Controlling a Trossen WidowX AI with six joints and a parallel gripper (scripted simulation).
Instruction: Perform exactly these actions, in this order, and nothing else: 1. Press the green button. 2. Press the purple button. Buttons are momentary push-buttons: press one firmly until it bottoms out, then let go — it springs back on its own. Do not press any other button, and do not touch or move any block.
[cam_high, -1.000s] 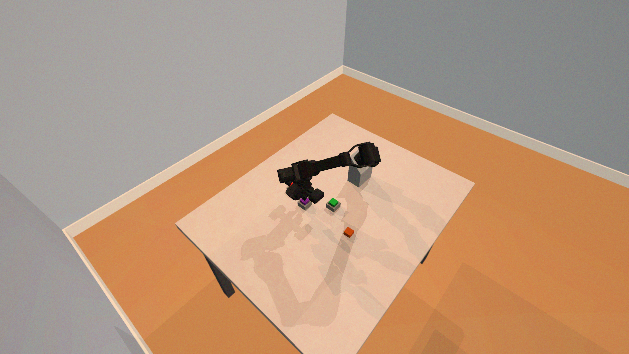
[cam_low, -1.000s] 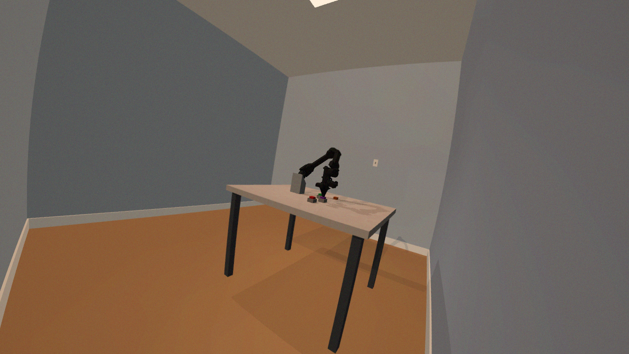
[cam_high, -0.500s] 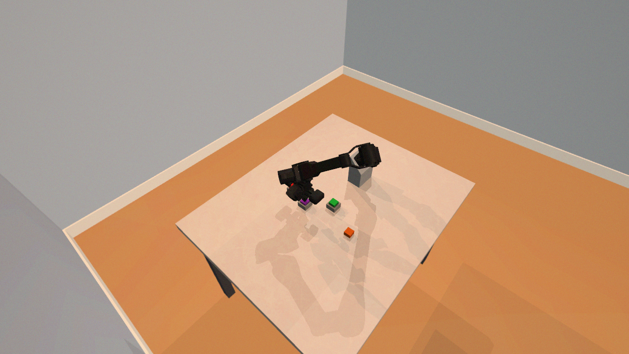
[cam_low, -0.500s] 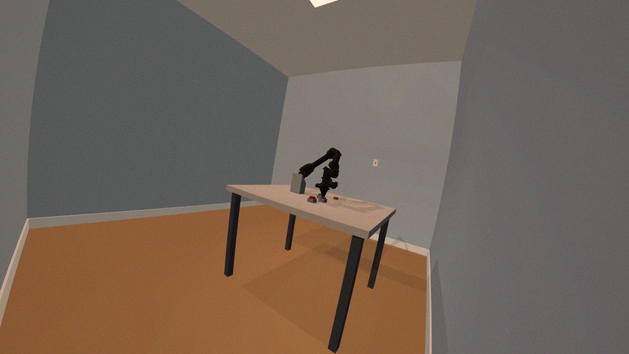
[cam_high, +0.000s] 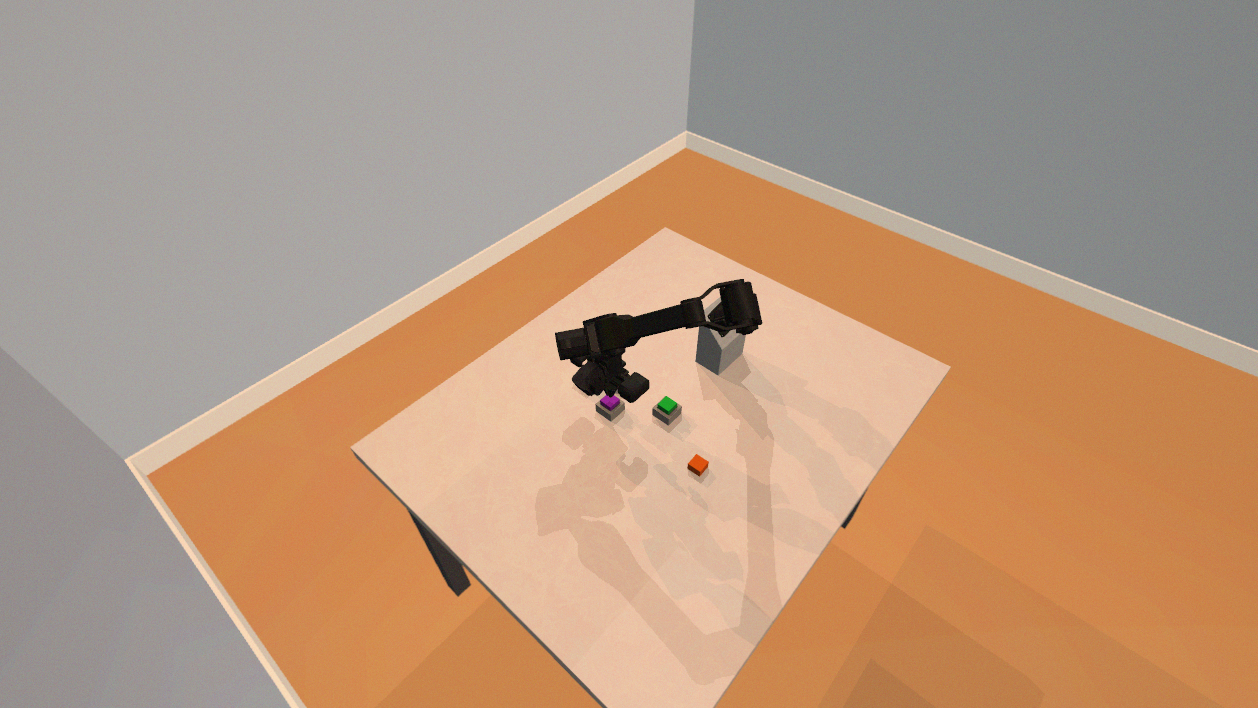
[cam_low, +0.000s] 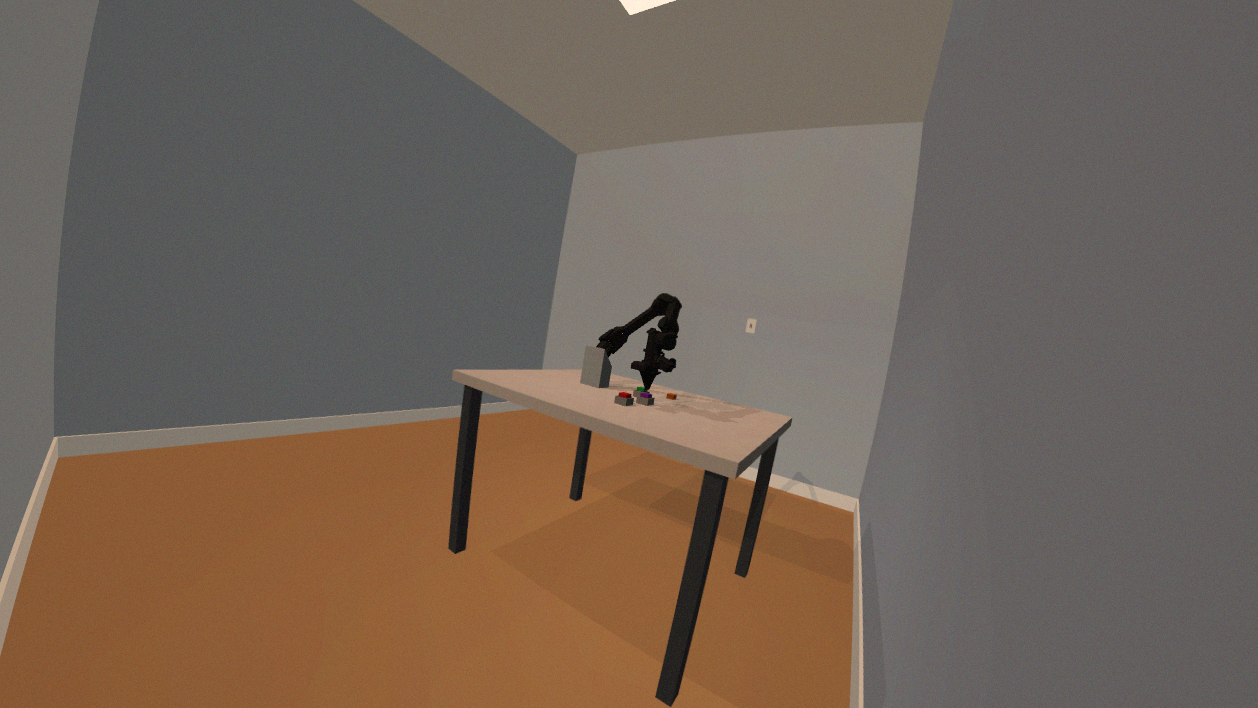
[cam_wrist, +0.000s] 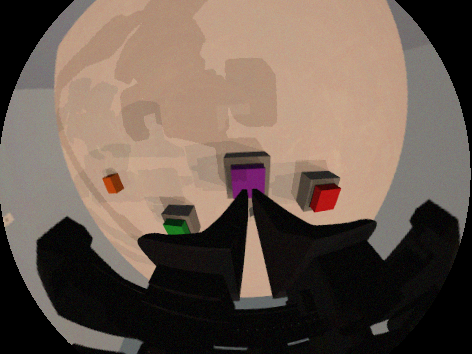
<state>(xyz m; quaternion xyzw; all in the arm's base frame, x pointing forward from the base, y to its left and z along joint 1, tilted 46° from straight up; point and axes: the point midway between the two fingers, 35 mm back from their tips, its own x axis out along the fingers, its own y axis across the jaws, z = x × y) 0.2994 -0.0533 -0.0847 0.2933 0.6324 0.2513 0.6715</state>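
My gripper (cam_high: 610, 393) (cam_low: 647, 388) (cam_wrist: 249, 193) is shut, with nothing between its fingers. It points down, and its tips are at the near edge of the purple button (cam_high: 610, 402) (cam_low: 646, 395) (cam_wrist: 248, 179) in the wrist view. They are very close above or on its cap; I cannot tell whether they touch. The green button (cam_high: 667, 405) (cam_low: 640, 389) (cam_wrist: 176, 227) stands to the left of the fingers in the wrist view, its cap raised and partly covered by the left finger.
The red button (cam_low: 624, 395) (cam_wrist: 325, 198) stands right of the purple one in the wrist view; the arm hides it in the top view. An orange block (cam_high: 698, 464) (cam_low: 671, 396) (cam_wrist: 112, 183) lies beyond the green button. A small grey patch (cam_wrist: 251, 211) shows between the fingers.
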